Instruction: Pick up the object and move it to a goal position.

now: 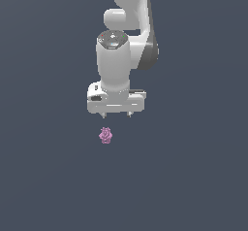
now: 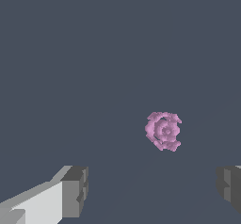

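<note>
Here the white Panda arm (image 1: 127, 16) descends from the upper edge of the exterior view, its wrist section pointing straight down and ending in the gripper (image 1: 116, 115), whose two short fingertips project below the broad white hand. The jaws stand wide apart and hold nothing; in the wrist view the two grey finger pads (image 2: 75, 191) sit far from one another with bare ground between them. The object (image 1: 106, 136), a small pink-purple knobbly lump, lies on the flat dark slate-grey surface (image 1: 193, 176) below the gripper, apart from it and nearer the fingertip on the exterior view's left than the other. In the wrist view the object (image 2: 163, 131) appears beyond the pads, between their lines and closer to the pad seen only partly at the frame edge. The surface extends uniformly to every edge of both views, so open room surrounds the lump on all sides. No writing or marking can be read on the arm or ground.
</note>
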